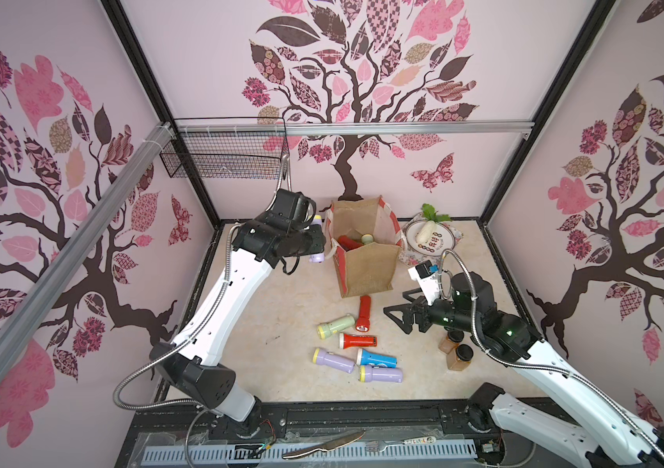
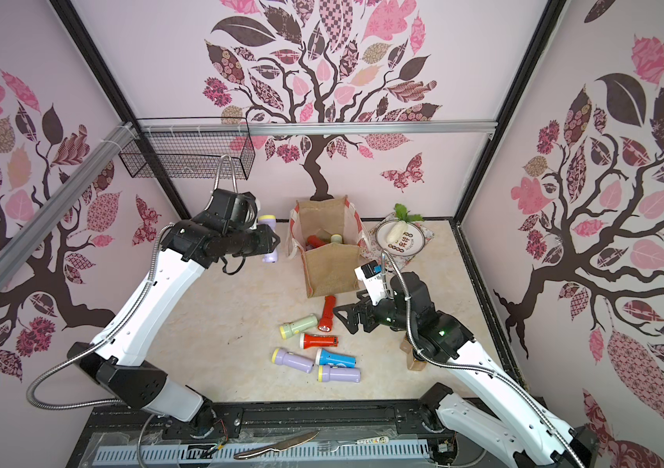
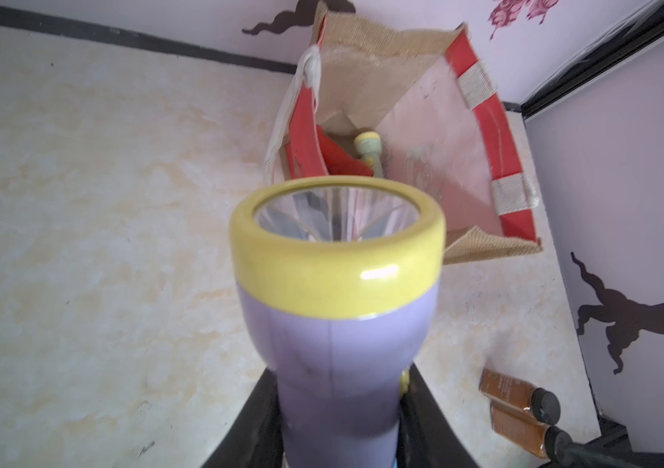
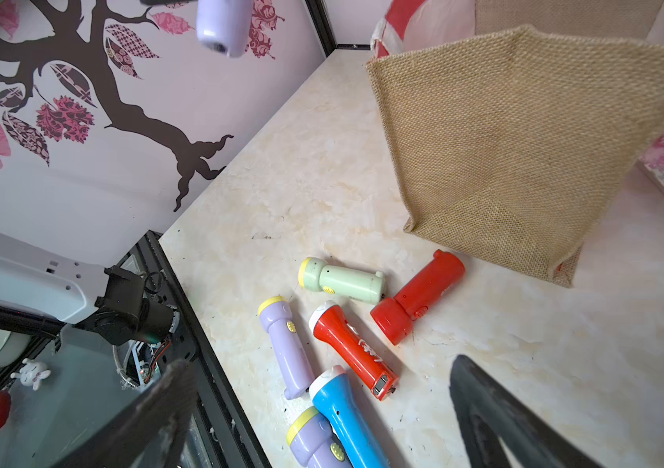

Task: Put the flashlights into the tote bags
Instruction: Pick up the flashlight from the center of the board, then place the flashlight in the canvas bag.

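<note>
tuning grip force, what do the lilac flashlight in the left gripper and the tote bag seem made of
Lilac flashlight: smooth glossy plastic, by the bright highlight on its yellow ring; the clear lens is likely plastic too. Tote bag: coarse matte burlap or jute, its open weave plainly visible; the red-and-white side panels look smoother, perhaps coated fabric.

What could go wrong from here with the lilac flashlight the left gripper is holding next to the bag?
The held lilac flashlight in the left gripper is beside the tote bag, not over its opening; released now, it would likely miss. It may also snag the white strap and tip the bag.
</note>
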Controlling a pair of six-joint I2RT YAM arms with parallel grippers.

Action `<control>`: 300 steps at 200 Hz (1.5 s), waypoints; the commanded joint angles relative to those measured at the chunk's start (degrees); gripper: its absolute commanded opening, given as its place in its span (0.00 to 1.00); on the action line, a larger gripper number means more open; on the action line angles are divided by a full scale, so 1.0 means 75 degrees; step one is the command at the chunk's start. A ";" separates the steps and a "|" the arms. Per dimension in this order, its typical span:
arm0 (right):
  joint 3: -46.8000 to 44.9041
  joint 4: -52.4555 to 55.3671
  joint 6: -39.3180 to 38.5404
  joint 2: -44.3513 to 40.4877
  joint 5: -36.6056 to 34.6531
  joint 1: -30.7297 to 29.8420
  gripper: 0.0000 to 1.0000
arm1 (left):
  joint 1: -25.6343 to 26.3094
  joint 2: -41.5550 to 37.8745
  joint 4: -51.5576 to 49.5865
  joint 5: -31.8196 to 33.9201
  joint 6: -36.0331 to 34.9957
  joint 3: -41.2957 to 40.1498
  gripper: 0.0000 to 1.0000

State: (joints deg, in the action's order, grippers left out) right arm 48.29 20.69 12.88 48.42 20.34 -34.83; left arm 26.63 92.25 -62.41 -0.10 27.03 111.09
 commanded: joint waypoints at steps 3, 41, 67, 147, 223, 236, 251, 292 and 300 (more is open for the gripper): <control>-0.0020 0.0097 0.0023 -0.0172 -0.0110 0.0038 1.00 | 0.0035 0.0886 -0.0220 0.0035 -0.0021 0.1453 0.05; 0.0014 0.0425 -0.0076 -0.0325 -0.0226 0.0043 1.00 | 0.0064 0.2298 -0.0158 -0.0028 0.0069 0.3283 0.05; 0.0024 0.0543 -0.0031 -0.0418 -0.0207 0.0050 1.00 | 0.0078 0.2920 0.0548 -0.0224 0.0203 0.3516 0.04; 0.0084 0.0764 0.0063 -0.0524 -0.0217 0.0050 1.00 | 0.0370 0.5051 0.1370 -0.0081 0.0063 0.4842 0.03; -0.0033 0.1015 0.0024 -0.0743 -0.0404 0.0050 1.00 | 0.0389 0.6020 0.1995 -0.0072 0.0437 0.4769 0.02; -0.0075 0.0985 0.0019 -0.0763 -0.0432 0.0050 1.00 | 0.0397 0.6106 0.2095 -0.0016 0.0448 0.4674 0.02; -0.0076 0.0969 0.0016 -0.0739 -0.0467 0.0050 1.00 | 0.0392 0.6283 0.2103 0.0025 0.0458 0.4708 0.03; 0.0002 0.0964 -0.0074 -0.0655 -0.0552 0.0062 1.00 | 0.0394 0.6624 0.2126 0.0108 0.0524 0.4700 0.06; -0.0023 0.0968 -0.0073 -0.0680 -0.0567 0.0062 1.00 | 0.0398 0.6637 0.2144 0.0112 0.0530 0.4677 0.07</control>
State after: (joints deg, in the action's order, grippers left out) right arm 48.03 28.08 13.26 43.55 17.08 -34.68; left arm 29.56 140.70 -48.40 -0.19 30.46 145.16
